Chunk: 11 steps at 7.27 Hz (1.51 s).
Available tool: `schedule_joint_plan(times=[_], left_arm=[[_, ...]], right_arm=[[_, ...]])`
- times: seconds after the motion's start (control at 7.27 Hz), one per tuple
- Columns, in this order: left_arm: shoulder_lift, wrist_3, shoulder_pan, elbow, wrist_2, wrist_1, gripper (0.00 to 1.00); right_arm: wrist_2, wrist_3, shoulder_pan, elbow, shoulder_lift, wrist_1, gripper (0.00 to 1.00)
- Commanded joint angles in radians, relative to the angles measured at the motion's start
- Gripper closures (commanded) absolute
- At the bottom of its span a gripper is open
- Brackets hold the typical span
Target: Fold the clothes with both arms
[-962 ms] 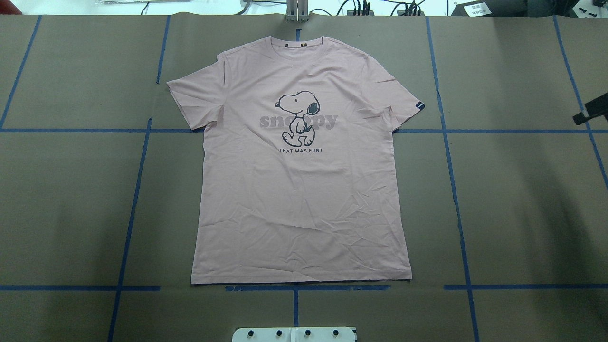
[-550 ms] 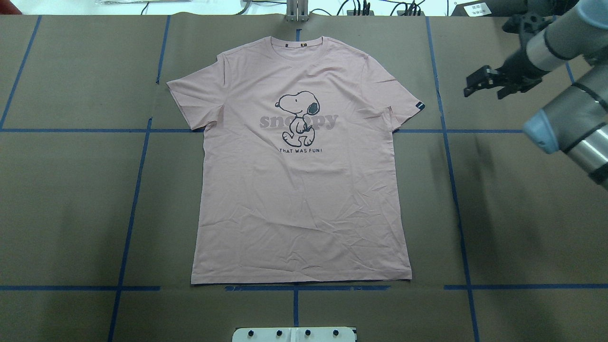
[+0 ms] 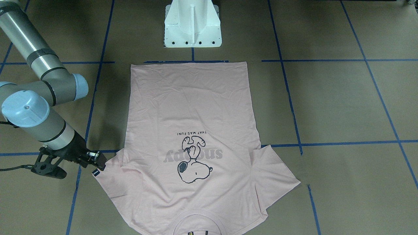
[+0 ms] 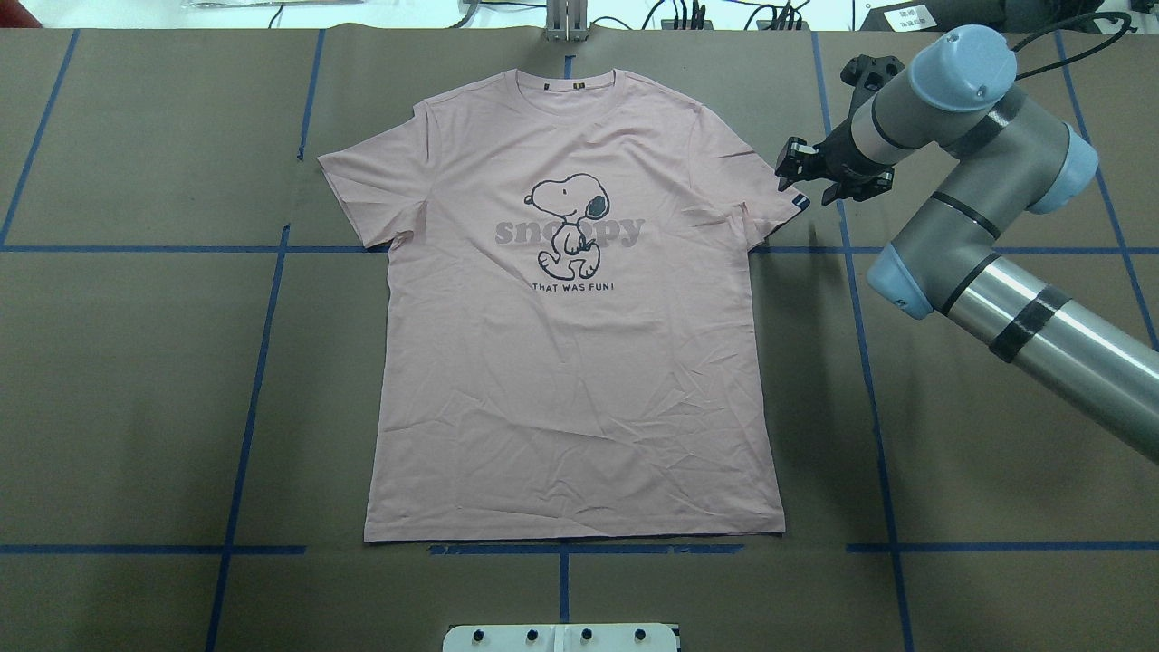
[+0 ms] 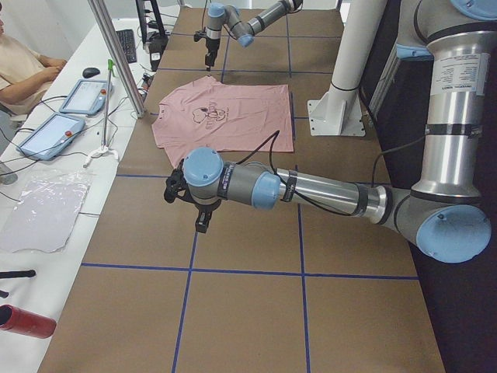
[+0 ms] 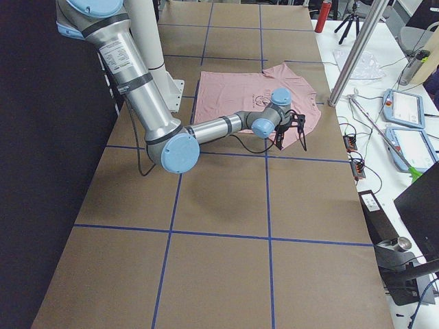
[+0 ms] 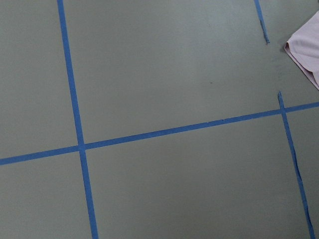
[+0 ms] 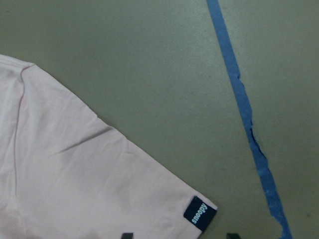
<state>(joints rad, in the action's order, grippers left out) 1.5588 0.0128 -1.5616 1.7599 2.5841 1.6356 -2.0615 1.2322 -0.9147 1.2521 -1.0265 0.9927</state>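
Note:
The pale pink Snoopy T-shirt (image 4: 570,380) lies flat and spread out on the brown table, collar at the far edge; it also shows in the front view (image 3: 192,107). My right gripper (image 4: 804,186) hangs just above the outer edge of the shirt's right sleeve, next to the small black sleeve tag (image 8: 200,211). In the right wrist view its two fingertips (image 8: 127,235) stand apart on either side of the tag, open and empty. My left gripper (image 5: 202,217) shows only in the exterior left view, over bare table beside the shirt; I cannot tell whether it is open or closed. The left wrist view catches one sleeve corner (image 7: 305,52).
The white pedestal base (image 4: 561,637) stands at the near edge behind the shirt's hem. Blue tape lines (image 4: 860,299) cross the brown table cover. A metal post (image 5: 116,54), tablets and a seated operator (image 5: 23,70) are at the far side.
My right arm has swung in from the right edge and moved left to the shirt's right sleeve. The shirt has not moved.

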Motion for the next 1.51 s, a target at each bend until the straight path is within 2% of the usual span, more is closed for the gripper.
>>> schedule_joint_plan(times=[0.0, 0.55, 0.69, 0.83, 1.1, 1.24, 1.38], left_arm=[[-0.025, -0.001, 0.000, 0.013, 0.037, 0.001, 0.00], [-0.031, -0.001, 0.000, 0.013, 0.039, 0.015, 0.00], [-0.031, -0.001, 0.000, 0.013, 0.039, 0.015, 0.00], [-0.031, -0.001, 0.000, 0.013, 0.039, 0.017, 0.00], [-0.031, -0.001, 0.000, 0.013, 0.039, 0.021, 0.00], [-0.031, -0.001, 0.000, 0.012, 0.039, 0.021, 0.00], [-0.031, -0.001, 0.000, 0.012, 0.039, 0.021, 0.00]], right_arm=[[0.050, 0.021, 0.008, -0.049, 0.029, -0.002, 0.33], [0.075, 0.018, 0.031, -0.062, 0.023, -0.003, 0.34], [0.083, 0.016, 0.034, -0.062, 0.020, -0.003, 0.38], [0.086, 0.016, 0.033, -0.063, 0.019, -0.003, 0.48], [0.090, 0.016, 0.033, -0.063, 0.017, -0.002, 0.75], [0.090, 0.015, 0.033, -0.063, 0.017, -0.002, 0.94], [0.090, 0.016, 0.033, -0.063, 0.019, -0.002, 1.00]])
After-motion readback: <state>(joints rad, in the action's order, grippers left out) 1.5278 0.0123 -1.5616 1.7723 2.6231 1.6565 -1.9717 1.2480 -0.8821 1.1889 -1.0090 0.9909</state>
